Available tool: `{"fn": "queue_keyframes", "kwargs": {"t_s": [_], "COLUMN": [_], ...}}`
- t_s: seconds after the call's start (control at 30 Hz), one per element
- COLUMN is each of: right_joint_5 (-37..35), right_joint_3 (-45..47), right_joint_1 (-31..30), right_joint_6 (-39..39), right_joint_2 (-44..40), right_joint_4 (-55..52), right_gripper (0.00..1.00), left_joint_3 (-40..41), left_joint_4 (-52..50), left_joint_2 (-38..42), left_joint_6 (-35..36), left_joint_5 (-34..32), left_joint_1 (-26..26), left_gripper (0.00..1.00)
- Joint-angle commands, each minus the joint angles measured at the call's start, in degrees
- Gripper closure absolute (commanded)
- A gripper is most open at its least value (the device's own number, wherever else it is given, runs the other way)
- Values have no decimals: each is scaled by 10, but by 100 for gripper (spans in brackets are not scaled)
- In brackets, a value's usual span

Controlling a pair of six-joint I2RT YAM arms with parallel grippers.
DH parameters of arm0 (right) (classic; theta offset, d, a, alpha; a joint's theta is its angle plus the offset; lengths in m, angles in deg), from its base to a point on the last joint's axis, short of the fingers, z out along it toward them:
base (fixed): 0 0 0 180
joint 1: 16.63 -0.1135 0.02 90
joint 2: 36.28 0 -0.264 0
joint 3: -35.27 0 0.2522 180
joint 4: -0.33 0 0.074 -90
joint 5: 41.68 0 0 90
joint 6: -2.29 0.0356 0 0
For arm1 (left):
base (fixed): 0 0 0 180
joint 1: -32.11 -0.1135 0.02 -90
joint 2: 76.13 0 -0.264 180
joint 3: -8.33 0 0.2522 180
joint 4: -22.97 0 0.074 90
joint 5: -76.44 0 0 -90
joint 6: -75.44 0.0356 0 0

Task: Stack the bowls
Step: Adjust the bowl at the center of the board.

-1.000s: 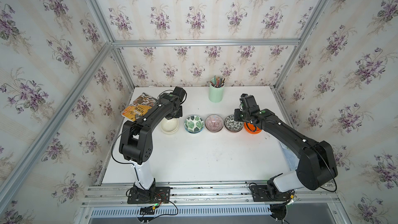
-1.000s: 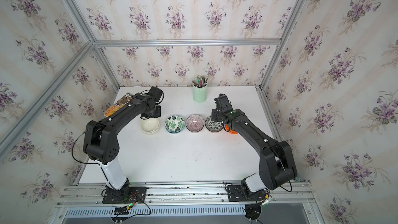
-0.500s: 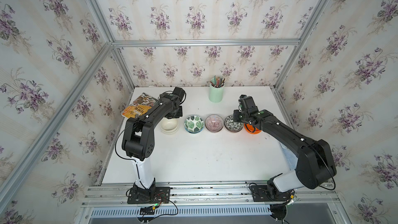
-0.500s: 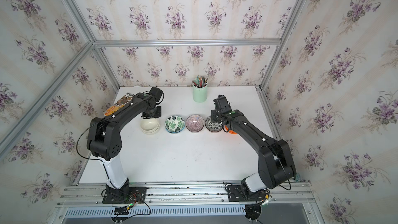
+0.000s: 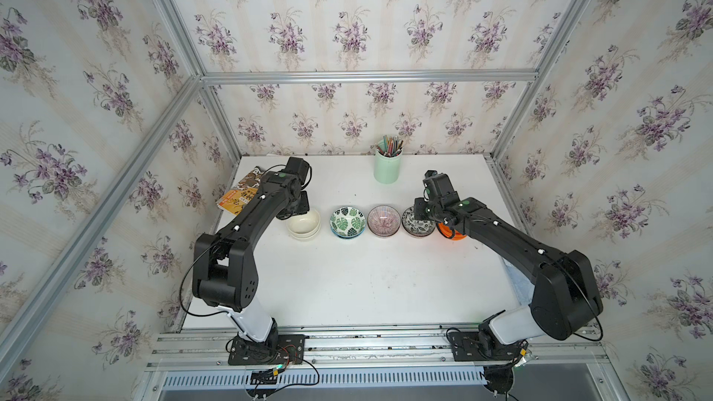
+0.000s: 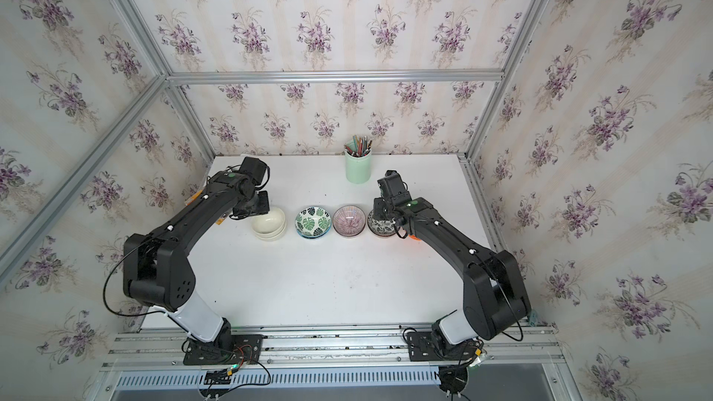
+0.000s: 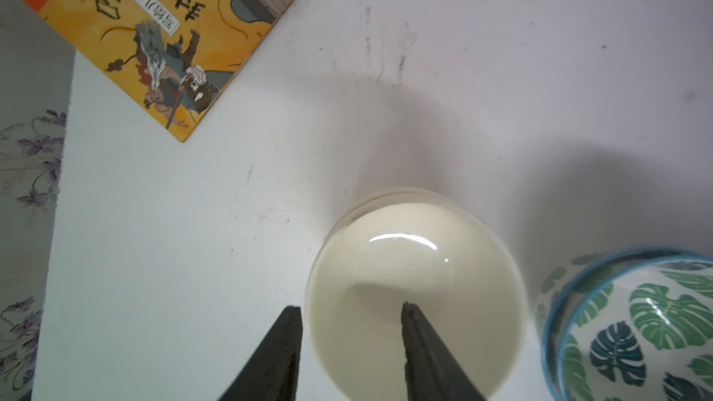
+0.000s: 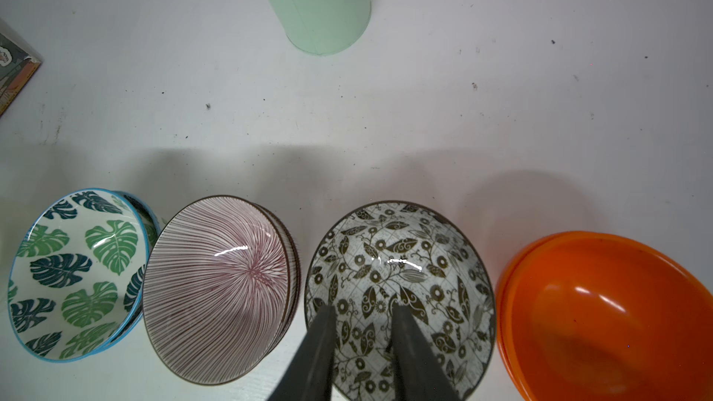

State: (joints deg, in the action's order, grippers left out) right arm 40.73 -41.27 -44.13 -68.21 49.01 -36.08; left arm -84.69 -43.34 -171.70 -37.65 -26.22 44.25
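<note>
Five bowl stacks stand in a row. The cream-white bowl (image 7: 416, 264) rests nested in a second cream one (image 5: 304, 223). My left gripper (image 7: 349, 308) is open and hovers above its rim. Beside it stand the green-leaf pair (image 5: 347, 221) and the purple-striped pair (image 5: 383, 219). My right gripper (image 8: 362, 310) is part open above the black-and-white floral bowl (image 8: 405, 256), which stands in the row. The orange pair (image 8: 602, 310) lies past it, largely hidden under the right arm in both top views.
A mint-green pencil cup (image 5: 387, 167) stands behind the row near the back wall. An orange picture book (image 7: 154, 32) lies at the table's left edge, close to the left wrist. Metal frame posts and papered walls close in the table.
My left gripper's jaws have spread apart above the cream bowl, which sits in its twin. The right gripper has barely moved.
</note>
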Motion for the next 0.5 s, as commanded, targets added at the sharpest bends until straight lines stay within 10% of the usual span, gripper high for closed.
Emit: {"fn": "queue_keyframes", "kwargs": {"t_s": [0.0,0.47], "right_joint_5": [-2,2], "right_joint_3": [0,4], "right_joint_1": [-8,-29], "right_joint_6": [-2,-2], "right_joint_2": [-3,13], "right_joint_4": [8,23], "right_gripper": [69,69], "left_joint_3": [34,102], "left_joint_4": [-7,70], "left_joint_2": [20,12], "left_joint_6": [-6,-21], "left_joint_5": [-2,55], "left_joint_1": [-18,-39], "left_gripper": [51,45]}}
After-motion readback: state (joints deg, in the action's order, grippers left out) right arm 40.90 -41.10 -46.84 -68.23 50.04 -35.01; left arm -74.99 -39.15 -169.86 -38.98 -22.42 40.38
